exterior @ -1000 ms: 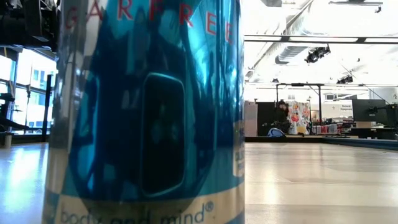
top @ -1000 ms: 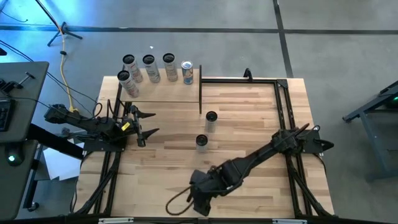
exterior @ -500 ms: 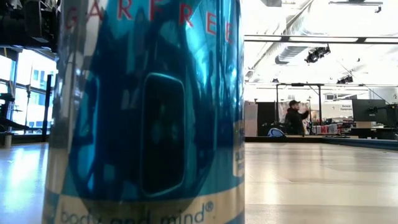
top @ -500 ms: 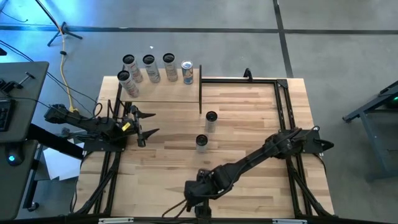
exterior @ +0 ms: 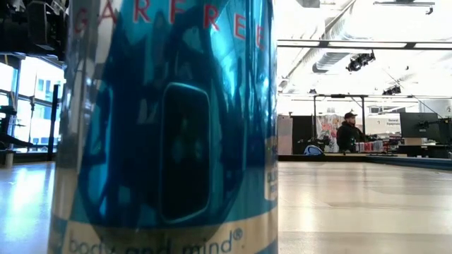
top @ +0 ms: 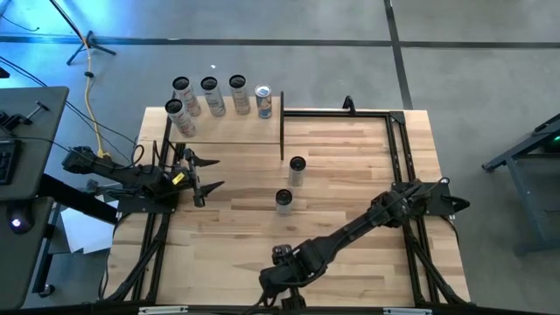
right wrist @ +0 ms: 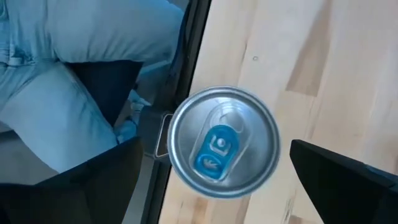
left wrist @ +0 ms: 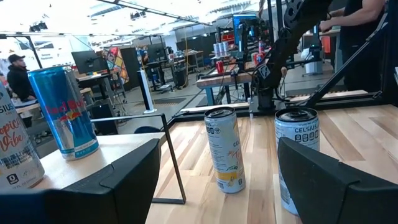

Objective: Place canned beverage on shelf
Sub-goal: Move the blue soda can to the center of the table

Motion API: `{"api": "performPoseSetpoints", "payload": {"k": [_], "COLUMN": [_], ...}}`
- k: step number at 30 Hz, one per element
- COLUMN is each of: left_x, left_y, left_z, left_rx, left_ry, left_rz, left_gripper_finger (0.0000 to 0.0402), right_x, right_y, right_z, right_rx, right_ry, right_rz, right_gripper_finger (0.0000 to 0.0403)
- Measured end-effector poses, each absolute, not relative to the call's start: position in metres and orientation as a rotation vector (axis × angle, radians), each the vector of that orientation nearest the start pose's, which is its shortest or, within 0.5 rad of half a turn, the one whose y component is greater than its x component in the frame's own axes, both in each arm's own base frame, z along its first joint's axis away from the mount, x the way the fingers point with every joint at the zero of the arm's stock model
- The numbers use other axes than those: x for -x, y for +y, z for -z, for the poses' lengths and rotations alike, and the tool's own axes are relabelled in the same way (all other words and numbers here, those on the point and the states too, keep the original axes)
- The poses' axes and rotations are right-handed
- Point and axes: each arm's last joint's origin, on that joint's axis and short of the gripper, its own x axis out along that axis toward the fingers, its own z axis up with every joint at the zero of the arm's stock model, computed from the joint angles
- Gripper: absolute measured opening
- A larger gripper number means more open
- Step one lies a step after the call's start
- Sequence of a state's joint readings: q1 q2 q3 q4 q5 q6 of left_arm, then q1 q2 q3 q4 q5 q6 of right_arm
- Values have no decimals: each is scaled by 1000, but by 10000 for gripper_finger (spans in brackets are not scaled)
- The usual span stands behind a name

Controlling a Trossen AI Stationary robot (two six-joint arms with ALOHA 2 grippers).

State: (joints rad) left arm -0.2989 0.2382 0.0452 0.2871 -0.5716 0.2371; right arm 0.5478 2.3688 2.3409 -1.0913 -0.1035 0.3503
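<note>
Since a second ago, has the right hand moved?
Yes. In the high view the right hand has slid toward the table's near edge, farther from the two standing cans.

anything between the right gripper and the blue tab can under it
Nothing. In the right wrist view the right gripper hangs open above the can, its dark fingers either side, only air between them.

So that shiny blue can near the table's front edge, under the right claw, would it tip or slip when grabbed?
The shiny blue metal can stands tall and narrow, so a sideways nudge could probably topple it. Its tab looks unopened, so it is likely full and fairly heavy. Smooth metal walls may slip between the open right gripper fingers.
</note>
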Motion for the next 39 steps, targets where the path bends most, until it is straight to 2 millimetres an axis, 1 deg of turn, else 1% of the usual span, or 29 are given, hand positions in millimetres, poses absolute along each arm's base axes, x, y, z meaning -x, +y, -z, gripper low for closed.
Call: {"api": "performPoseSetpoints", "payload": {"k": [3, 8, 12, 17, 21, 24, 26, 34, 35, 39], "left_x": [-107, -107, -107, -107, -107, -107, -107, -107, -107, -107], "left_y": [-17, -17, -17, -17, -17, -17, -17, -17, -17, -17], "left_z": [-186, -186, -186, -186, -186, -186, -186, -186, -186, -186], "left_rx": [-196, -196, -196, -197, -198, -199, -198, -199, -199, -198], "left_ry": [-53, -53, -53, -51, -48, -45, -47, -46, -46, -47], "left_rz": [-282, -282, -282, -281, -281, -281, -281, -281, -281, -281], "left_gripper_finger": [294, 294, 294, 294, 294, 294, 294, 294, 294, 294], "right_x": [-424, -425, -426, -428, -429, -430, -432, -435, -436, -437], "right_y": [263, 261, 261, 262, 260, 259, 259, 259, 259, 258], "right_z": [-255, -255, -254, -243, -239, -239, -239, -241, -241, -241], "right_rx": [-48, 19, 18, 25, 34, 30, 21, -39, -42, -44], "right_ry": [1170, 1145, 1144, 1171, 1185, 1187, 1174, 1151, 1147, 1146], "right_rz": [-367, -344, -339, -331, -324, -318, -311, -294, -297, -295], "right_gripper_finger": [392, 392, 392, 392, 385, 366, 346, 233, 225, 224]}}
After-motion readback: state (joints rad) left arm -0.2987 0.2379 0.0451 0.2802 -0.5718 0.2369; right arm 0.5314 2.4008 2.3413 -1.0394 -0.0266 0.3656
